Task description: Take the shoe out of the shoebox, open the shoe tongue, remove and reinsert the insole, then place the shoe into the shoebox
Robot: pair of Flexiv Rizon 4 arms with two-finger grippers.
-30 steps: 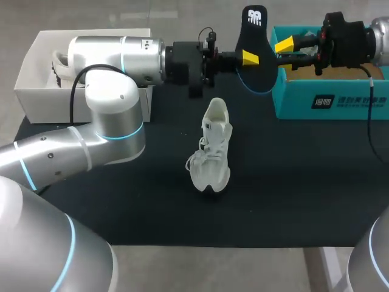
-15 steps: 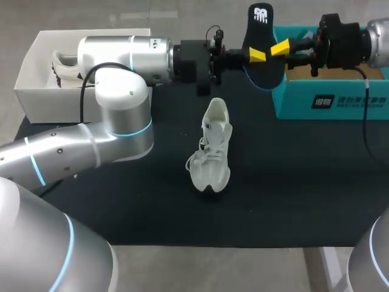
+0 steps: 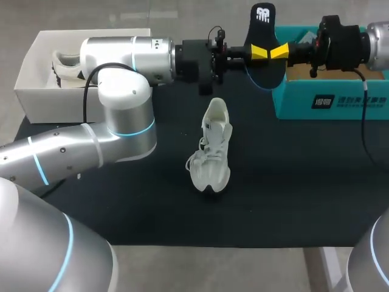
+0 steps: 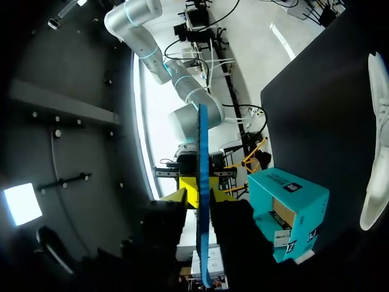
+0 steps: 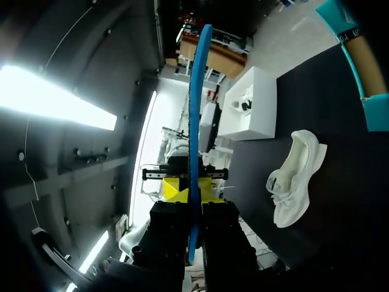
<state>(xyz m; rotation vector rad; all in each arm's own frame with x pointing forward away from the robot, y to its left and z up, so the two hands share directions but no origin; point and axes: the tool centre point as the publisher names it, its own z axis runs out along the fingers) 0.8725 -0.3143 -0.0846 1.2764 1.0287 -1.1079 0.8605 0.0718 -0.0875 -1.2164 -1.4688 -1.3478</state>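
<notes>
Ahead of my left pincer (image 3: 260, 53), clamped on the insole (image 3: 263, 29), my right pincer (image 3: 279, 52) now shuts on it too, readying a handover.

Left arm (image 3: 121, 58) and right arm (image 3: 378, 38) lie level, left gripper (image 3: 259, 52) and right gripper (image 3: 279, 52) tip to tip (both pairs of fingers pinch the insole (image 3: 262, 18)).

Robotics lab bench: left arm (image 3: 121, 115) and right arm (image 3: 378, 42) over a black mat (image 3: 304, 182); shoe (image 3: 213, 152), white box (image 3: 36, 91) and teal box (image 3: 328, 100) staged.
</notes>
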